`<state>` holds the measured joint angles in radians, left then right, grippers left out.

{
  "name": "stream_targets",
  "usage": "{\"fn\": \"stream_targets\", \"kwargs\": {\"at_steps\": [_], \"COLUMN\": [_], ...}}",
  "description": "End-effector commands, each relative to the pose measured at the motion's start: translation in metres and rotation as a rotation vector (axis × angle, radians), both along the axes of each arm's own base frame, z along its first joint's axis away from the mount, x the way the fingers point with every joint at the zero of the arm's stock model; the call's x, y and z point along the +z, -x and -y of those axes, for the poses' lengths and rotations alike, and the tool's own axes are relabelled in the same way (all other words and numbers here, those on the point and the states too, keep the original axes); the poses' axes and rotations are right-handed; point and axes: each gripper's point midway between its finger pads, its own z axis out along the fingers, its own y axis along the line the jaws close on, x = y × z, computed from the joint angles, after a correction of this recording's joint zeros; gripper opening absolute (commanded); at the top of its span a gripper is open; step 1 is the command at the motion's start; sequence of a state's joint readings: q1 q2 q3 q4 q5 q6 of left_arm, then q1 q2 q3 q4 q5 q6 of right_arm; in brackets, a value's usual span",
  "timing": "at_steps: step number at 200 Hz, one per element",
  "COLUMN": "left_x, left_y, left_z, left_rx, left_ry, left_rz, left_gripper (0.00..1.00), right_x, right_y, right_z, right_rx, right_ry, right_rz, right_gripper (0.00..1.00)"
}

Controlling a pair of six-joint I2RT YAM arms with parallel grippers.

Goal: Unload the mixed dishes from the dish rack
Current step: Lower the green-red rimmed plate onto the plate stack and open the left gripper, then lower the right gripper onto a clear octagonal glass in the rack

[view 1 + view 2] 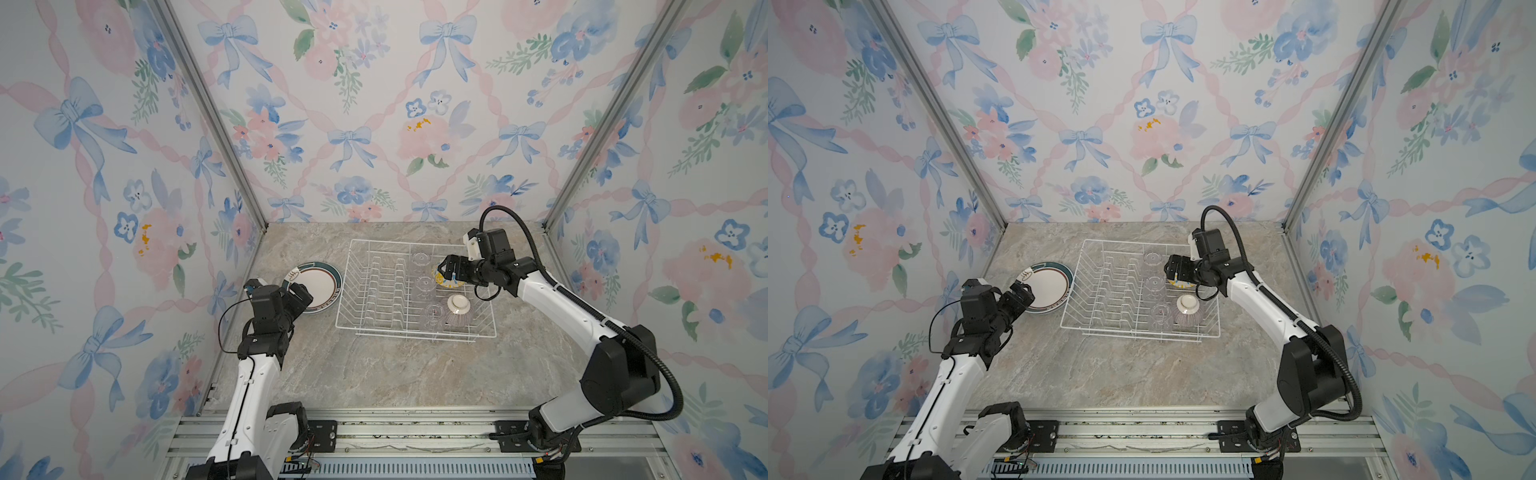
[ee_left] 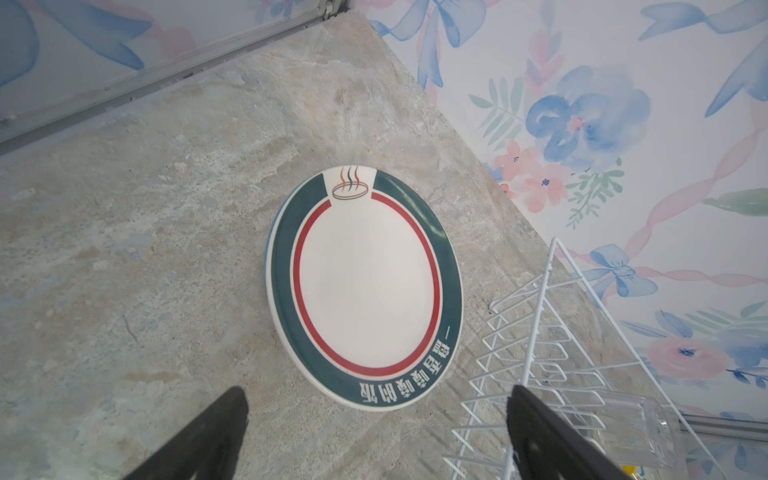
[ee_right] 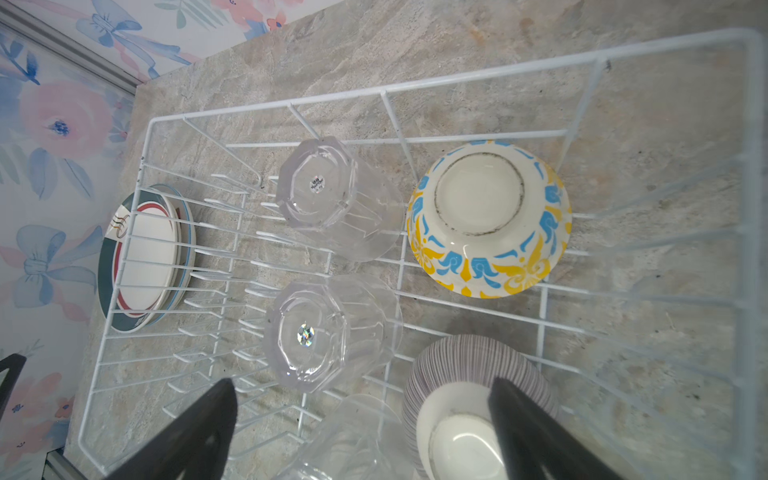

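Bowls, cups base-up in rack | left claw, right claw wide, empty

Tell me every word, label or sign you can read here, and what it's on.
Teal-rimmed plate: Chinese characters along the rim, upside down here, not legible for certain; plus a steaming-dish emblem.
Glass cup: small sticker on its base, print too small to read.
No other text shows.

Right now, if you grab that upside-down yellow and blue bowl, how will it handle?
The yellow-blue bowl looks glazed, so probably slippery. Sitting foot-up with sloped walls, it may slide from a side pinch. Likely ceramic: could chip on the dish rack.
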<state>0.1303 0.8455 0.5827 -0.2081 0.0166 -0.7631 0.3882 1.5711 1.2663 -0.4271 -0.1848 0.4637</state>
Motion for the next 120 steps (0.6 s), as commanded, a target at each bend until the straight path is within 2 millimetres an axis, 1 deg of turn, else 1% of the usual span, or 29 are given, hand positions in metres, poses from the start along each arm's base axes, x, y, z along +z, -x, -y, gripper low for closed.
{"fn": "stream_targets", "kwargs": {"at_steps": [1, 41, 71, 79, 80, 83, 104, 120], "left_x": [0.011, 0.037, 0.055, 0.058, 0.058, 0.059, 0.064, 0.066], "left_y": [0.009, 0.009, 0.006, 0.005, 0.005, 0.005, 0.002, 0.0], "left_z": [0.013, 0.039, 0.048, 0.051, 0.051, 0.052, 0.058, 0.058], "left_rx": [-0.046, -0.166, -0.219, -0.233, -0.235, -0.242, -0.282, -0.29], "left_ry": [0.029, 0.114, 0.124, 0.126, 0.126, 0.128, 0.121, 0.111], "left_rz": [0.053, 0.122, 0.152, 0.156, 0.157, 0.156, 0.148, 0.141], "left_gripper": [0.98, 0.98, 0.98, 0.98, 0.98, 0.98, 0.98, 0.98], "right_x": [0.001, -0.004, -0.006, -0.002, -0.011, -0.014, -0.018, -0.018], "right_y": [-0.004, -0.008, -0.012, -0.013, -0.015, -0.016, -0.021, -0.026], "right_z": [-0.014, -0.023, -0.029, -0.031, -0.032, -0.034, -0.039, -0.04], "right_rx": [0.022, 0.017, 0.017, 0.021, 0.022, 0.026, 0.029, 0.021], "right_ry": [-0.035, 0.0, 0.035, 0.034, 0.044, 0.048, 0.062, 0.068], "right_rz": [0.022, 0.014, 0.037, 0.048, 0.03, 0.026, 0.026, 0.036], "right_gripper": [0.97, 0.97, 0.97, 0.97, 0.97, 0.97, 0.97, 0.97]}}
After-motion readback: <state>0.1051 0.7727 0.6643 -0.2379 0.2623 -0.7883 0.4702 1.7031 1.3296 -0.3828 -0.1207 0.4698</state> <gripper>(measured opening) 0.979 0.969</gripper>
